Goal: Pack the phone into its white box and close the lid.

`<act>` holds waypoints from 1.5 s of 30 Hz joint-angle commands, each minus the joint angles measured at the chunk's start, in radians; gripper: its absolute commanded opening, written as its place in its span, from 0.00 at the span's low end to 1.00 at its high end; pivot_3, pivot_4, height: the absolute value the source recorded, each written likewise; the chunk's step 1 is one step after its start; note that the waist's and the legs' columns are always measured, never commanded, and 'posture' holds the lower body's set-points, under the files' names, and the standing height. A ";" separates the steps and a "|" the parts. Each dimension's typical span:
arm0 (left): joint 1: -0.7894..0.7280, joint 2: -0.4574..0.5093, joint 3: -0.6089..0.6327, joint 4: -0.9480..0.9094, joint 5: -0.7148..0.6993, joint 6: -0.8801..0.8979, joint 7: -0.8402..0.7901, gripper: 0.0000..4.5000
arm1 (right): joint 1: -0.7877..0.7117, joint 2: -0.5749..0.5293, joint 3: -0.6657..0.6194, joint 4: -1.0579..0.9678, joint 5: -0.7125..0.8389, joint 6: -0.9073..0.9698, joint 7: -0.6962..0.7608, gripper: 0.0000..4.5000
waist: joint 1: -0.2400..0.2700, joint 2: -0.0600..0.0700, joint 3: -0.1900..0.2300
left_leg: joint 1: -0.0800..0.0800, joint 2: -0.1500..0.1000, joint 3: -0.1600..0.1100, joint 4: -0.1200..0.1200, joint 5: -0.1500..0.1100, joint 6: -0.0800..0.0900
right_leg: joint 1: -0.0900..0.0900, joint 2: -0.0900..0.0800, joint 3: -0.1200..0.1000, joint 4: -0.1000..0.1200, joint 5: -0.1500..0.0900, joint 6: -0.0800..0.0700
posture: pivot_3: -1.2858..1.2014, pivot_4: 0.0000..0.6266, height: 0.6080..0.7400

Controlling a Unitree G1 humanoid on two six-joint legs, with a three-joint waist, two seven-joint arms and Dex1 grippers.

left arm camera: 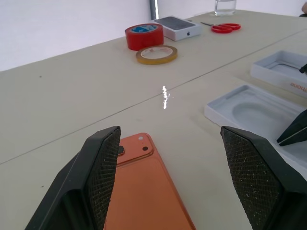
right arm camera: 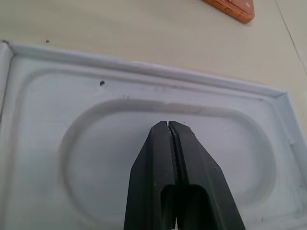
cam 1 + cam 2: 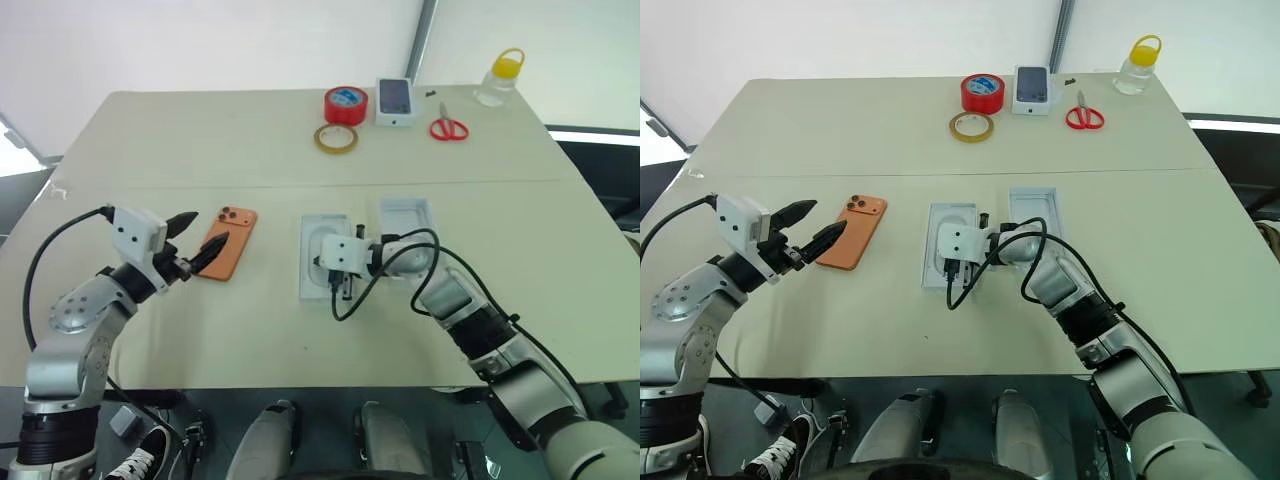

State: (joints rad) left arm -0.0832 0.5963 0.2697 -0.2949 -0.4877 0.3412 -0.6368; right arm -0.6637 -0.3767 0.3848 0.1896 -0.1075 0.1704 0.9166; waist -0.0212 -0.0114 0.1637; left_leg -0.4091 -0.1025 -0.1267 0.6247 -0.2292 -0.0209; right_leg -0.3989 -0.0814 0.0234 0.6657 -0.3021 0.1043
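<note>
Left claw (image 3: 197, 252), jaws apart, hovers at the phone (image 3: 227, 243); right claw (image 2: 169, 125) pressed together over the insert (image 3: 323, 252). Next: grasp the phone.

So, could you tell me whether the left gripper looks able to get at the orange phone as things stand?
Probably yes: the left gripper is open right at the near end of the phone, which lies flat on the table with nothing over it.

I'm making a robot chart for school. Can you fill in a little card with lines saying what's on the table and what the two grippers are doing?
phone: orange phone flat on table, camera side up
left gripper: left gripper open, at the phone's near end
right gripper: right gripper shut, over the white insert with oval recess
beside insert: open white box
far edge: red tape, tan tape, scissors, small phone box, bottle
</note>
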 commanded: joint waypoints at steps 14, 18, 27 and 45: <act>0.149 0.136 0.058 -0.070 -0.084 -0.031 -0.253 0.79 | 0.161 -0.146 0.000 -0.277 0.161 -0.041 0.234 0.74 | 0.002 0.001 0.000 | 0.001 0.002 0.000 -0.002 -0.001 0.001 | 0.001 0.000 0.000 -0.002 0.000 -0.001 | 0.52 0.24 1.00; 0.143 0.133 0.054 -0.067 -0.065 -0.053 -0.265 0.79 | 0.166 -0.131 0.017 -0.254 0.135 -0.064 0.204 0.74 | 0.006 0.001 0.000 | 0.000 0.002 0.000 -0.002 0.000 0.001 | 0.001 0.000 -0.001 -0.002 0.000 -0.001 | 0.52 0.24 1.00; 0.139 0.120 0.041 -0.064 -0.035 -0.081 -0.253 0.79 | 0.160 -0.133 0.046 -0.176 0.065 -0.112 0.185 0.35 | 0.007 0.001 0.000 | 0.001 0.002 0.000 -0.002 0.000 0.001 | 0.001 0.000 -0.001 -0.002 0.000 -0.001 | 0.52 0.24 1.00; 0.102 0.105 0.039 -0.028 -0.004 -0.090 -0.200 0.79 | -0.030 0.055 -0.045 0.024 0.034 0.031 -0.076 0.01 | 0.009 0.000 0.000 | 0.001 0.002 0.000 -0.002 0.001 -0.001 | -0.004 0.002 0.000 -0.002 0.001 -0.002 | 0.52 0.24 1.00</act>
State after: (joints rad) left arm 0.0274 0.6997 0.2907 -0.3209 -0.4996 0.2683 -0.8461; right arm -0.6880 -0.3308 0.3537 0.2032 -0.0614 0.2094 0.8663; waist -0.0123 -0.0109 0.1639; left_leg -0.4087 -0.1004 -0.1264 0.6219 -0.2285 -0.0221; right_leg -0.4035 -0.0800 0.0229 0.6636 -0.3009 0.1019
